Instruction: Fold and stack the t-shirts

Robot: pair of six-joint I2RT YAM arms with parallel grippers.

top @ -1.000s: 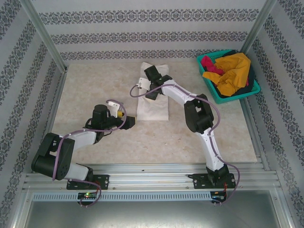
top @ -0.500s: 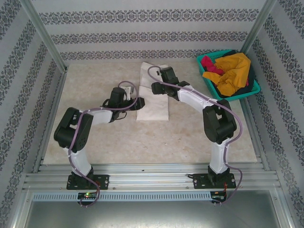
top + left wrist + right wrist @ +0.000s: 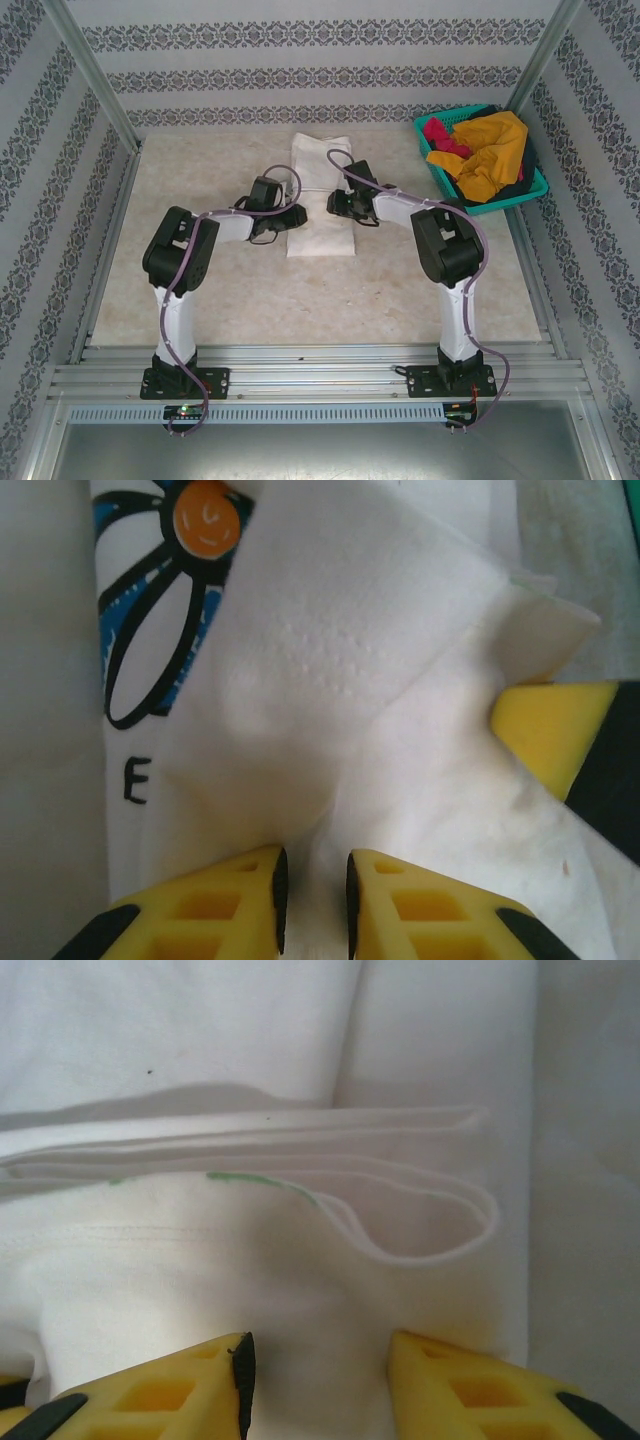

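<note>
A cream-white t-shirt (image 3: 320, 238) lies folded into a long strip at the table's middle. Its daisy print (image 3: 150, 610) and a black letter show in the left wrist view. My left gripper (image 3: 296, 214) sits at the strip's left edge, and its jaws (image 3: 313, 895) are part open over the white cloth (image 3: 330, 630). My right gripper (image 3: 336, 205) lies on the strip from the right. Its jaws (image 3: 318, 1375) stand apart astride a bulge of the layered cloth (image 3: 250, 1260). One of the right gripper's yellow fingers (image 3: 550, 730) shows in the left wrist view.
A teal mesh basket (image 3: 447, 196) stands at the back right with a mustard-yellow shirt (image 3: 495, 150), a magenta shirt (image 3: 440, 135) and a dark shirt (image 3: 527, 168) heaped in it. Patterned walls and metal rails close in the table on three sides.
The left arm has swung in to the white t-shirt's middle from the left, and the right gripper, already over the shirt, has moved frontward. Both pairs of jaws have narrowed from wide open, the left over the cloth.
</note>
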